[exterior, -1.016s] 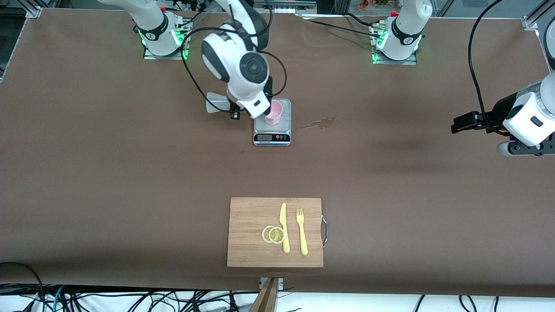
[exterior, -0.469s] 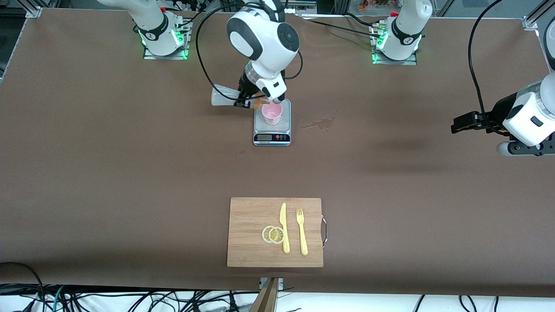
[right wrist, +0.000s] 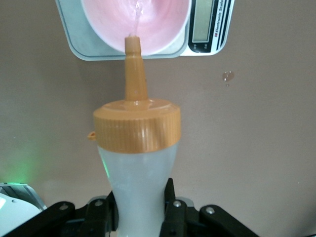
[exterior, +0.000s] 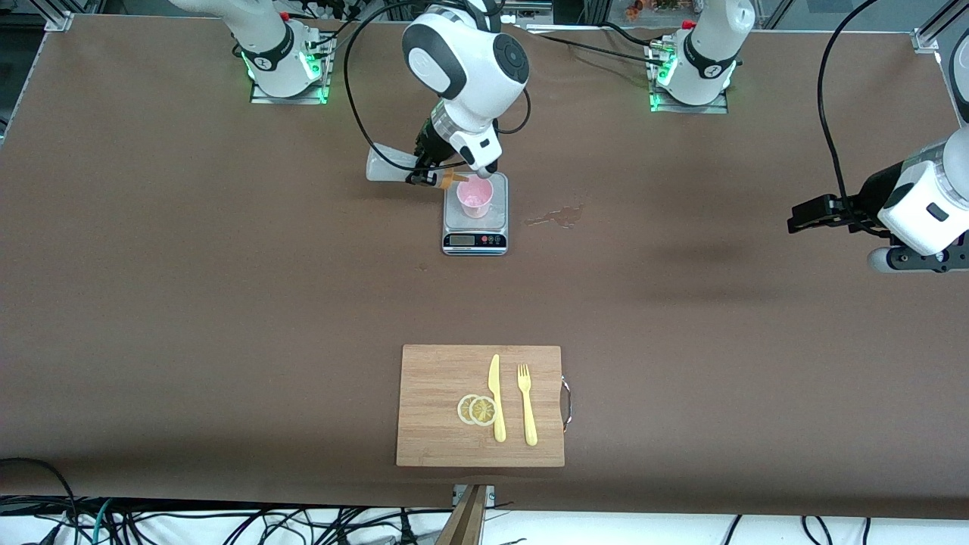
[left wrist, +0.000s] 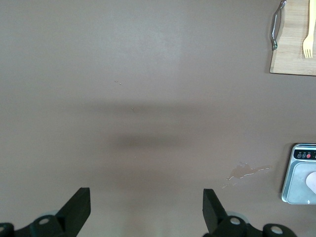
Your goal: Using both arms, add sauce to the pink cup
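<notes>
Your right gripper [exterior: 430, 175] squeezes the sauce [right wrist: 134, 163], nozzle tipped over the cup [exterior: 475, 198]; your left gripper [left wrist: 143, 207] waits wide open, empty.

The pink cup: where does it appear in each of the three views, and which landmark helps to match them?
Front view: the pink cup stands on the scale, under the orange nozzle of the sauce bottle that the right gripper holds.
Left wrist view: only an edge of the cup shows at the picture's border, on the scale.
Right wrist view: the cup fills the top, past the nozzle.
Shared landmark: the scale.
</notes>
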